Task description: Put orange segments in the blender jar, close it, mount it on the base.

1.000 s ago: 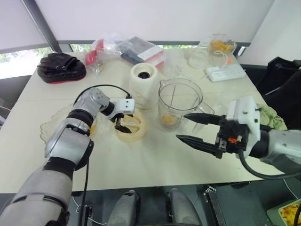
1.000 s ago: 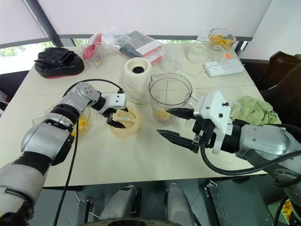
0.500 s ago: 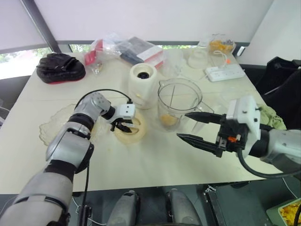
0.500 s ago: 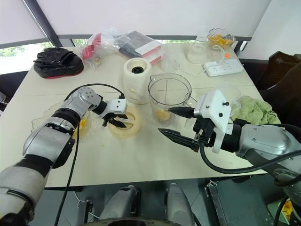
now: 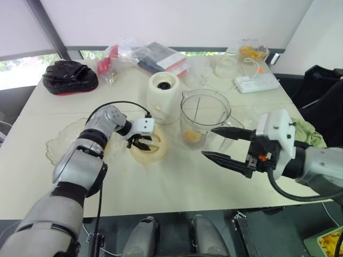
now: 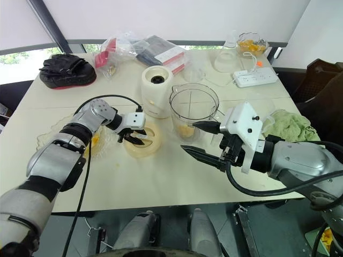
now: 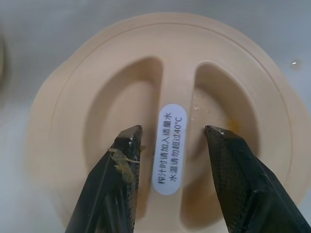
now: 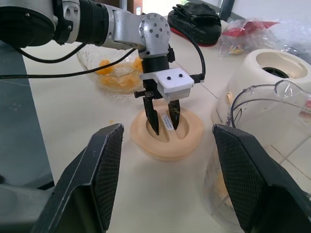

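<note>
Head stereo pair downward; both wrist cameras sharing lid (image 7: 171, 73)

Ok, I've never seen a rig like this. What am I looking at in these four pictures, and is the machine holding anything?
This is a two-armed humanoid robot working at a table. Two pictures come from a stereo camera on its head, looking down over both arms. The other two come from a camera on each wrist, looking out past that arm's two black fingers.

On the table stand a clear blender jar with some orange pieces in the bottom, its white base beside it, and a cream lid lying flat. A glass dish of orange segments sits by the left arm.

The left end effector is at the lid, open, one finger either side of its centre ridge, not yet gripping. The right end effector hangs open beside the jar. Nothing is held.
</note>
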`<move>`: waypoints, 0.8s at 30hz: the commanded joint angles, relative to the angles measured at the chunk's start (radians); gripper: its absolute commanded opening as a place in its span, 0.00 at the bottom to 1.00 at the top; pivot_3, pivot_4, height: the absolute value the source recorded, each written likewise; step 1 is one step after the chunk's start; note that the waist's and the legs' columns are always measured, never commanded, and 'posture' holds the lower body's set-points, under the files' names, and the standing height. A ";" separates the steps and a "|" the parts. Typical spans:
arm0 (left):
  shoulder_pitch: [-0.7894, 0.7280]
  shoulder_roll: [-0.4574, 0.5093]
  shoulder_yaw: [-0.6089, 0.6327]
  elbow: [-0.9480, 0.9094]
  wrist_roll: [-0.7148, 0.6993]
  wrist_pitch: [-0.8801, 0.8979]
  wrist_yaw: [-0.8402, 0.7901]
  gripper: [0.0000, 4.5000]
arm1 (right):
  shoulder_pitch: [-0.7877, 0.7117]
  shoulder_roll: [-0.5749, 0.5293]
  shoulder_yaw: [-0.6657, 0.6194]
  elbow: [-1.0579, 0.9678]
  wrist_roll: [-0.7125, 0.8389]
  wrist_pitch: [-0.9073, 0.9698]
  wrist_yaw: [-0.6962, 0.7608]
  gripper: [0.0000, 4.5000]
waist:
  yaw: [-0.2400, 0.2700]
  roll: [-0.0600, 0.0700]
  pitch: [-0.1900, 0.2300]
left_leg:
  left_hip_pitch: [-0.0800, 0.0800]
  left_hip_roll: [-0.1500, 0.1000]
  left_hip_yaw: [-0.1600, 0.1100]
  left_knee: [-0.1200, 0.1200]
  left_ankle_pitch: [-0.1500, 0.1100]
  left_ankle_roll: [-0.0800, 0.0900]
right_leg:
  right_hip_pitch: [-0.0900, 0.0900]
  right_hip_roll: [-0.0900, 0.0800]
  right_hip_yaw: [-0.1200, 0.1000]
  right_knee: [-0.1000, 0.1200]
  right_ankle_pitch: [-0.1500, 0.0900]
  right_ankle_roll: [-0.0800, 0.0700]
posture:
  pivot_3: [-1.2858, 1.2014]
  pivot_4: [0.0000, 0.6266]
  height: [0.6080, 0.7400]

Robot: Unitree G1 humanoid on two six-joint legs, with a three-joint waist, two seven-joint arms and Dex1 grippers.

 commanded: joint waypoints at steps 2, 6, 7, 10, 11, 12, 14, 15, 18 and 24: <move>0.013 -0.012 -0.006 0.006 0.021 0.008 0.023 0.27 | 0.014 -0.009 -0.034 -0.022 -0.009 -0.033 0.003 0.68 | 0.001 0.000 0.000 | 0.000 0.000 0.000 0.000 0.000 0.000 | 0.000 0.000 0.000 0.000 0.000 0.000 | 0.52 0.24 1.00; 0.012 -0.027 -0.001 0.006 0.018 0.014 0.037 0.08 | 0.033 -0.012 -0.051 -0.018 -0.013 -0.038 0.006 0.68 | 0.004 0.000 -0.001 | 0.003 0.000 0.000 0.000 0.000 0.000 | 0.003 0.000 0.000 0.000 0.000 0.000 | 0.52 0.24 1.00; 0.012 -0.031 0.001 0.006 0.017 0.015 0.044 0.08 | 0.035 -0.012 -0.053 -0.019 -0.012 -0.038 0.003 0.68 | 0.006 0.000 -0.001 | 0.003 0.000 0.000 0.000 0.000 0.000 | 0.003 0.000 0.000 0.000 0.000 0.000 | 0.52 0.24 1.00; 0.015 -0.036 0.009 0.003 0.012 0.014 0.046 0.08 | 0.040 -0.010 -0.060 -0.023 -0.008 -0.037 -0.015 0.68 | 0.016 0.000 -0.001 | 0.004 0.000 0.000 0.001 0.000 0.000 | 0.005 0.000 0.000 0.000 0.000 0.000 | 0.52 0.24 1.00; 0.013 -0.036 0.016 0.000 0.004 0.012 0.044 0.08 | 0.042 -0.009 -0.061 -0.023 -0.008 -0.036 -0.025 0.68 | 0.019 0.000 -0.001 | 0.004 0.000 0.000 0.001 0.000 0.000 | 0.005 0.000 0.000 0.000 0.000 0.000 | 0.52 0.24 1.00; 0.009 -0.037 0.022 -0.002 -0.002 0.011 0.043 0.08 | 0.046 -0.009 -0.064 -0.021 -0.008 -0.036 -0.029 0.68 | 0.022 0.000 -0.001 | 0.004 0.000 0.000 0.001 0.000 0.000 | 0.005 0.000 0.000 0.000 0.000 0.000 | 0.52 0.24 1.00; 0.000 -0.042 0.037 -0.007 -0.016 0.014 0.041 0.08 | 0.051 -0.004 -0.067 -0.017 -0.014 -0.040 -0.039 0.68 | 0.024 0.000 -0.001 | 0.004 -0.001 0.000 0.001 0.000 0.000 | 0.005 0.000 0.000 0.000 0.000 0.000 | 0.52 0.24 1.00; -0.004 -0.046 0.042 -0.010 -0.022 0.017 0.042 0.08 | 0.055 -0.002 -0.070 -0.013 -0.018 -0.044 -0.040 0.68 | 0.024 0.000 -0.001 | 0.004 -0.001 0.000 0.001 0.000 0.000 | 0.005 0.000 0.000 0.000 0.000 0.000 | 0.52 0.24 1.00; -0.013 -0.050 0.070 -0.030 -0.051 0.015 0.029 0.08 | 0.049 0.030 -0.047 -0.007 -0.077 -0.057 -0.108 0.68 | 0.023 -0.001 -0.001 | 0.004 -0.001 0.000 0.001 0.000 0.000 | 0.005 0.000 0.000 0.000 0.000 0.000 | 0.52 0.24 1.00; 0.023 -0.043 0.115 -0.087 -0.103 0.012 -0.001 0.08 | 0.015 0.153 0.027 0.017 -0.306 -0.086 -0.309 0.68 | 0.016 -0.002 -0.001 | 0.003 0.000 0.001 0.000 0.002 -0.004 | 0.001 0.000 0.001 0.001 0.000 0.000 | 0.52 0.24 1.00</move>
